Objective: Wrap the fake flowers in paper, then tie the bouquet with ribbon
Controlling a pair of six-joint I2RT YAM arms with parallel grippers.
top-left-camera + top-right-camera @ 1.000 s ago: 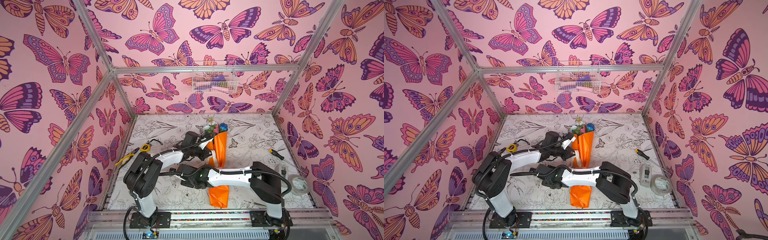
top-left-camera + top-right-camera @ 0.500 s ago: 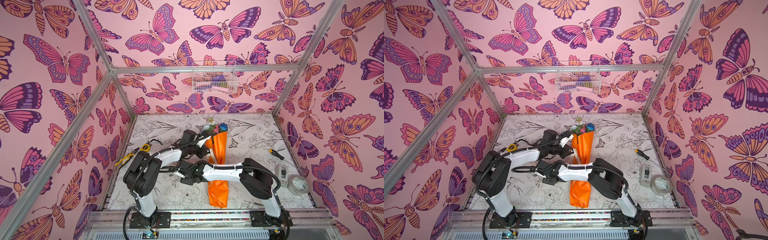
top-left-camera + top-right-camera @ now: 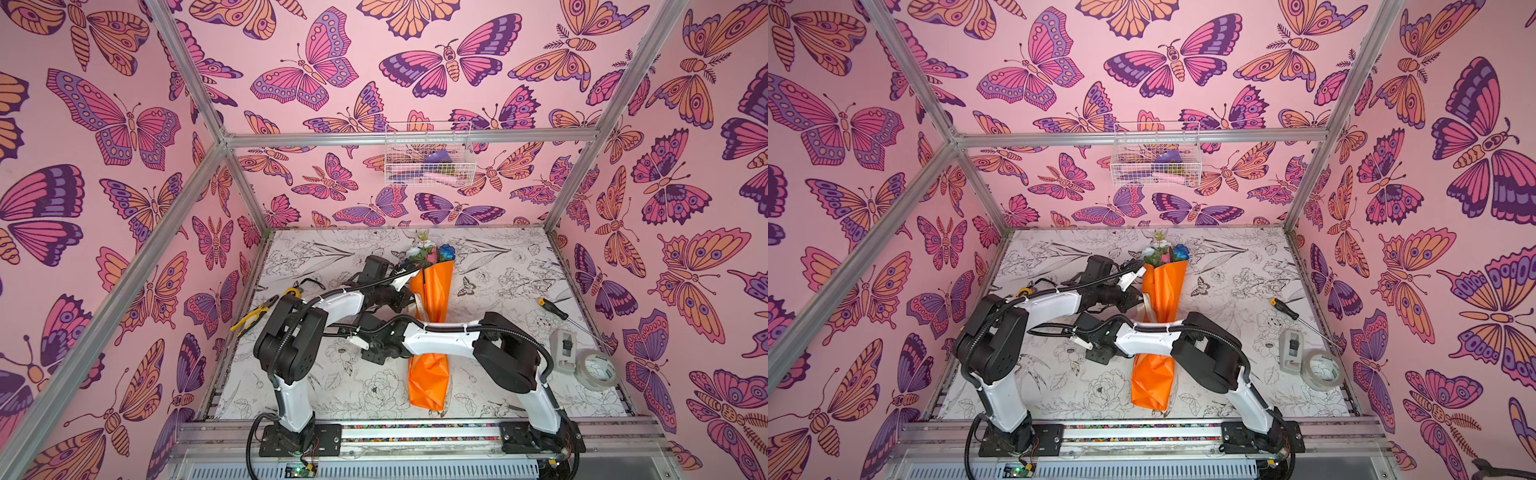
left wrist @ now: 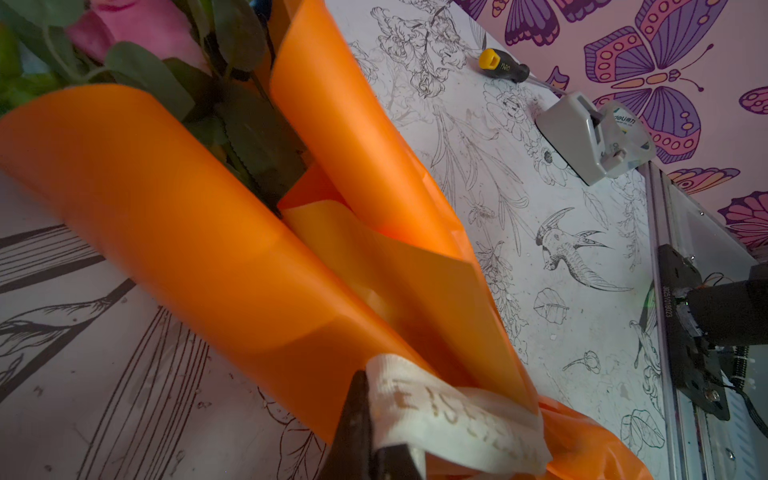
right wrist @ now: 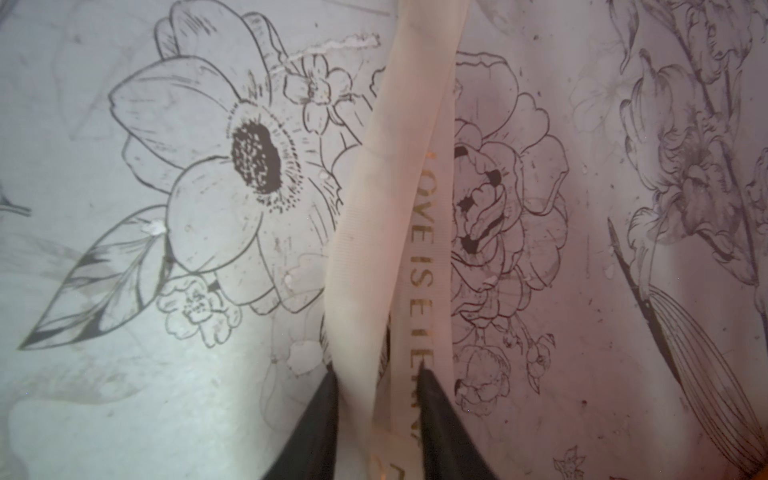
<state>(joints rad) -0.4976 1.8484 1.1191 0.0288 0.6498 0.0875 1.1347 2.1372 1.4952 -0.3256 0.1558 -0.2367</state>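
Note:
The bouquet of fake flowers [image 3: 432, 291] [image 3: 1165, 286] lies lengthwise mid-table, rolled in orange paper [image 4: 199, 232]. Its pink, white and blue blooms [image 3: 432, 251] point to the back wall. My left gripper [image 3: 411, 301] [image 4: 374, 440] sits at the roll's left side, shut on a cream printed ribbon [image 4: 449, 419] that crosses the paper. My right arm reaches over the bouquet's narrow part. Its gripper [image 3: 376, 358] [image 3: 1098, 357] hangs over the table left of the bouquet. In the right wrist view the folded ribbon [image 5: 386, 208] runs between that gripper's [image 5: 376, 374] fingers, which are closing on it from both sides.
A screwdriver [image 3: 552, 309], a grey tape dispenser [image 3: 565, 349] and a tape roll [image 3: 598, 368] lie at the right edge. Yellow pliers [image 3: 253, 318] and a small tape measure [image 3: 292, 292] lie at the left edge. A wire basket [image 3: 428, 156] hangs on the back wall.
The right arm's elbow has swung a little left toward the bouquet, and its fingers have closed in on the ribbon. The left gripper has stayed shut on the ribbon.

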